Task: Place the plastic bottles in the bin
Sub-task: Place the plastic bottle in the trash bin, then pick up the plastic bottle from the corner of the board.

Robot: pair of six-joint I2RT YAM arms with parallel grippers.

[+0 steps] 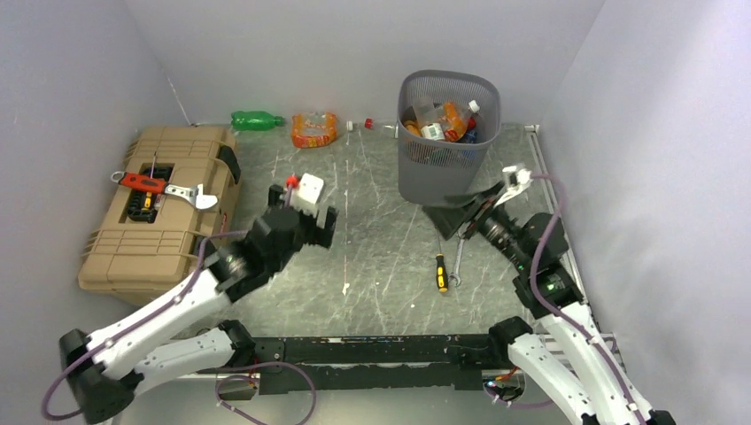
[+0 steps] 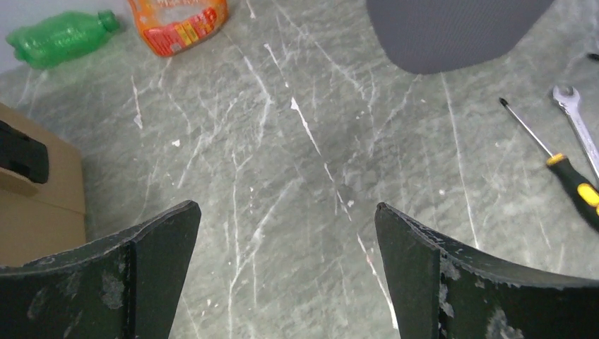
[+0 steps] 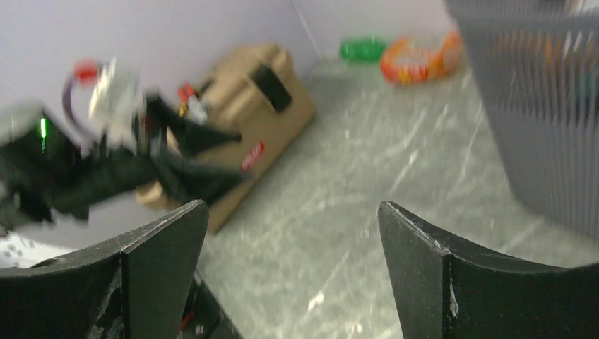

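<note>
Holds nothing in left gripper (image 2: pixel 286 233), jaws spread wide over the table (image 2: pixel 297 141); likewise right gripper (image 3: pixel 293 233), gaping just beside the bin (image 1: pixel 443 177). Farther back: bottles (image 1: pixel 443 122) heaped inside bin, then green bottle (image 1: pixel 255 119) and orange bottle (image 1: pixel 314 129) lying by back wall (image 1: pixel 354 53), well apart from both.

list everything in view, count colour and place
dark grey mesh plastic bin: one, back right of the table
plastic bottles: several, clear and orange, inside the bin, count unclear
green plastic bottle: one, lying by the back wall
orange-labelled plastic bottle: one, beside the green one
clear red-capped bottle: one it seems, by the wall left of the bin
tan plastic toolbox: one, left side
red-handled silver adjustable wrench: one, on the toolbox
black-and-yellow screwdriver: one, on the table before the bin
silver spanner: one, beside the screwdriver
left gripper: black, open, empty, above mid table
right gripper: black, open, empty, near the bin
</note>
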